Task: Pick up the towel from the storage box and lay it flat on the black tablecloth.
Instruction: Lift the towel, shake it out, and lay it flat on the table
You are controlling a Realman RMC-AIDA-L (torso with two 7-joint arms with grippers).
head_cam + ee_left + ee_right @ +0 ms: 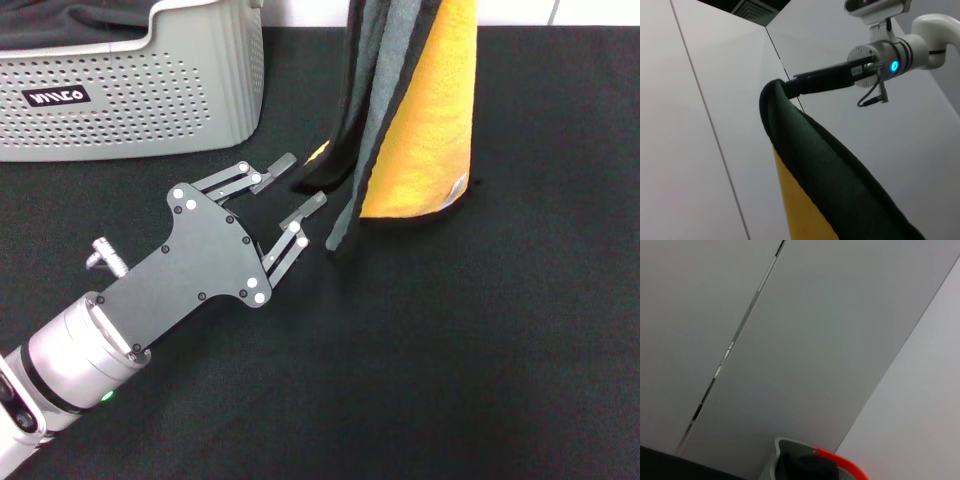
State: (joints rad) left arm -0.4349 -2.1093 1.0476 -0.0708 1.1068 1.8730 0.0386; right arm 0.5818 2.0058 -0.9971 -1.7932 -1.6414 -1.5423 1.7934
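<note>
Black tablecloth (480, 360) spread over the whole surface; box (130, 100) at its far left. Towel (420, 120) hanging to the right of the box, low corners above the cloth, pinched from above by the right gripper (790, 87), closed on its top fold. Left gripper (290, 200) open beside the lowest corner. Best now: catch that corner, pull apart, lower evenly.

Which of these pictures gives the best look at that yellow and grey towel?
The head view: the towel hangs there, its folds and lower edge above the black tablecloth. The left wrist view shows only its upper fold, held by the right gripper. The right wrist view misses it.
</note>
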